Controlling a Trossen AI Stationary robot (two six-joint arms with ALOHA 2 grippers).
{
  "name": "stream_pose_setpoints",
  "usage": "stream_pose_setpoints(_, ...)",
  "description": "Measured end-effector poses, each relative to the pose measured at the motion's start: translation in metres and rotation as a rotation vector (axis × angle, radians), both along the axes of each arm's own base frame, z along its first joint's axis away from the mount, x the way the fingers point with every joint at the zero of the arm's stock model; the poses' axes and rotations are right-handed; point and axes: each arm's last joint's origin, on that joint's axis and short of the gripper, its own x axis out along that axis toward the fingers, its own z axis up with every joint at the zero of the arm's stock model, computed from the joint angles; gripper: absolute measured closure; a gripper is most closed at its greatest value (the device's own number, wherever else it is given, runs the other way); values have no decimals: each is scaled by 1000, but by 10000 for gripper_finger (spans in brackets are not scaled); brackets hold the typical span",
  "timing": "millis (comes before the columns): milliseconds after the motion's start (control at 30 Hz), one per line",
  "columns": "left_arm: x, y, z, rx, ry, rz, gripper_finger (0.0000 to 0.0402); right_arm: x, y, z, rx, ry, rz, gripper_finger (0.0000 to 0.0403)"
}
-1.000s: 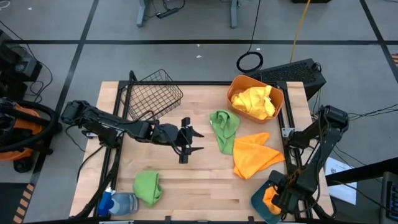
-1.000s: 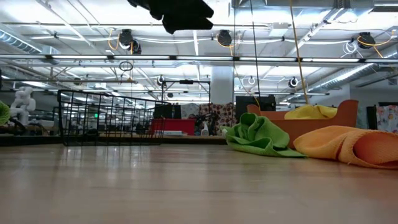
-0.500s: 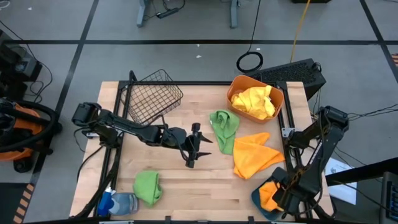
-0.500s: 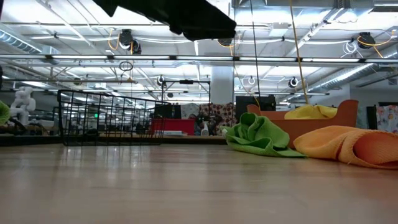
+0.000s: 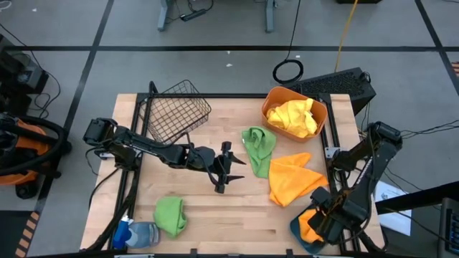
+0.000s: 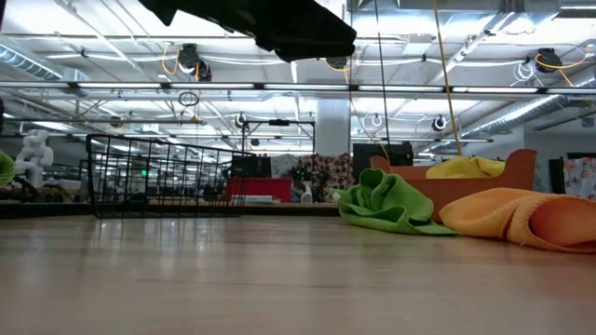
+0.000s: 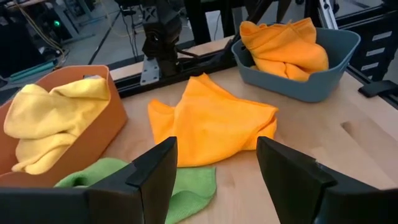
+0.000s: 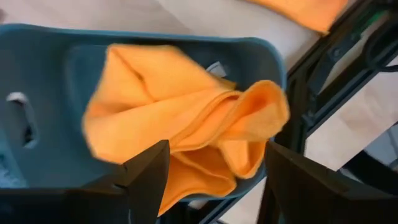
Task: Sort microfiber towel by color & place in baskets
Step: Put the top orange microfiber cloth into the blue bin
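One orange towel [image 5: 294, 178] and a green towel [image 5: 258, 149] lie flat on the table's right half. A second green towel [image 5: 171, 215] lies near the front left. Yellow towels [image 5: 292, 117] fill the orange basket [image 5: 315, 107]. The teal basket [image 8: 50, 74] at the near right corner holds another orange towel [image 8: 186, 124]. My right gripper [image 8: 217, 180] hangs open above that basket, pointing down. My left gripper [image 7: 214, 180] hovers open over the table's middle, facing the loose orange towel [image 7: 211, 124], clear of it.
An empty black wire basket [image 5: 176, 110] stands tilted at the far left. A blue-and-white bottle [image 5: 136, 233] lies at the near left corner beside the green towel. Bare wood shows along the front, between that towel and the teal basket [image 5: 297, 235].
My left gripper has moved toward the table's right edge and slightly down, nearer the green and orange towels, then stopped. My right gripper has risen above the teal basket, and the orange towel stays lying in it.
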Motion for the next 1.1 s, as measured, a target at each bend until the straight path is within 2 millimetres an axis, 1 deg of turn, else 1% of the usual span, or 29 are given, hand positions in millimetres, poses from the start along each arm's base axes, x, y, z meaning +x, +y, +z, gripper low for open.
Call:
stream_pose_setpoints(133,0,0,0,-14,5,5,174,6,-3,2,25,12,2,149)
stream_pose_setpoints(300,-2,0,-4,-47,52,21,174,9,-3,2,92,50,57,149)
stream_pose_setpoints(400,-3,0,-7,-68,78,31,174,12,-3,7,118,48,85,149)
stream_pose_setpoints(500,-3,1,-7,-85,82,39,174,15,-15,12,29,46,98,149)
stream_pose_setpoints(567,-3,1,-7,-83,78,57,174,13,-26,14,-55,111,72,149)
stream_pose_setpoints(600,-3,1,-7,-93,78,70,174,14,-29,13,-63,129,66,149)
stream_pose_setpoints(733,-3,1,-7,-136,82,108,174,12,-33,4,-49,151,153,149)
stream_pose_setpoints(833,-3,2,-8,-135,99,115,174,9,-36,-8,-73,191,191,160)
stream_pose_setpoints(900,-4,2,-9,-136,102,116,174,6,-40,-18,-91,239,191,176)
stream_pose_setpoints(967,-4,2,-9,-145,106,120,174,3,-43,-28,-67,289,190,197)
stream_pose_setpoints(1033,-4,2,-9,-156,108,125,174,4,-40,-38,-9,271,212,220)
stream_pose_setpoints(1100,-4,2,-9,-155,109,125,174,9,-35,-44,56,213,240,244)
